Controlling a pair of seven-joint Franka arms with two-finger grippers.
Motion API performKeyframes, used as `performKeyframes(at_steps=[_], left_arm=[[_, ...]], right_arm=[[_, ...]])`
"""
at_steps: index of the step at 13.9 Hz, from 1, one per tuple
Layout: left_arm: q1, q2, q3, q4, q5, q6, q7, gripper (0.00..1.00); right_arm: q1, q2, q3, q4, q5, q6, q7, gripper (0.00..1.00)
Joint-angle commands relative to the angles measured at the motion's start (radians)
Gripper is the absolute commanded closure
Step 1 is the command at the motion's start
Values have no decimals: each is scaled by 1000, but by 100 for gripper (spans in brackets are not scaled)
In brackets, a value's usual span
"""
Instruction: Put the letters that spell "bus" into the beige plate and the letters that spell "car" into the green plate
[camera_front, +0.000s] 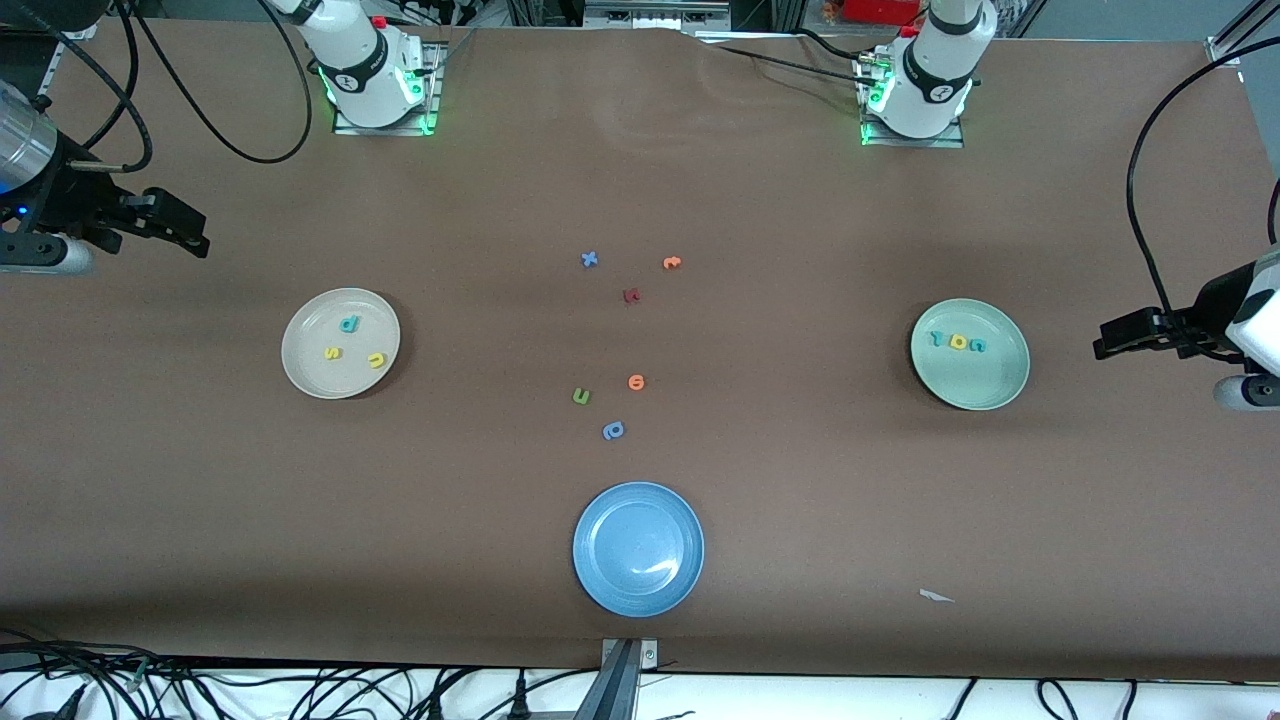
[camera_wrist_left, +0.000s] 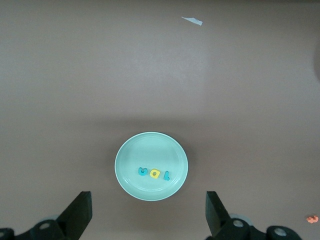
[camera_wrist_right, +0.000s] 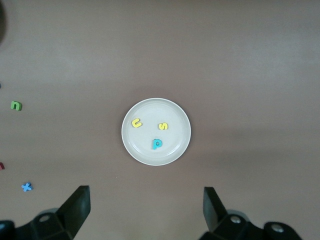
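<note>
1. Brown table (camera_front: 800, 480), bare over most of its top; no writing or brand readable on it, only a small white scrap (camera_front: 936, 596) near the front camera's edge.
2. Left gripper (camera_front: 1105, 345) up in the air past the left arm's end of the table, claw wide and holding nothing. Right gripper (camera_front: 195, 240) likewise up off the right arm's end, claw wide, empty. Both apparently waiting. Risk judged small from here: only a needless sweep back in could knock a plate or scatter sorted letters.
3. Blue plate (camera_front: 638, 590), nearest the front camera, empty. No label seen.
4. Beige plate (camera_front: 300, 370) toward the right arm's end, holding the teal "b" (camera_front: 349, 323), the yellow "s" (camera_front: 332, 352) and the yellow "u" (camera_front: 376, 360), spread apart, none on the rim.
5. Green plate (camera_front: 1010, 385) toward the left arm's end, holding the teal "c" (camera_front: 979, 345), the yellow "a" (camera_front: 959, 342) and the teal "r" (camera_front: 937, 339) in a tight row, touching or nearly so. Looks complete; any nudge to the plate could slide the row.
6. Spare letters mid-table, possible mix-up if taken for task letters: green "u" (camera_front: 581, 397), blue stem-and-bowl letter (camera_front: 613, 431), orange rounded letter (camera_front: 636, 382), orange letter (camera_front: 672, 263), dark red letter (camera_front: 631, 295), blue "x" (camera_front: 589, 259).
7. Only readable writing: the foam letters themselves.
</note>
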Motion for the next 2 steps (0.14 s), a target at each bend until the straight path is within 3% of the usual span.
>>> performKeyframes(at_steps=[1, 2], left_arm=[[1, -3, -1, -2, 13, -2, 16, 0], [1, -3, -1, -2, 13, -2, 16, 0]], right_arm=[[-6, -16, 5, -9, 11, -7, -8, 0], [-6, -16, 5, -11, 11, -7, -8, 0]])
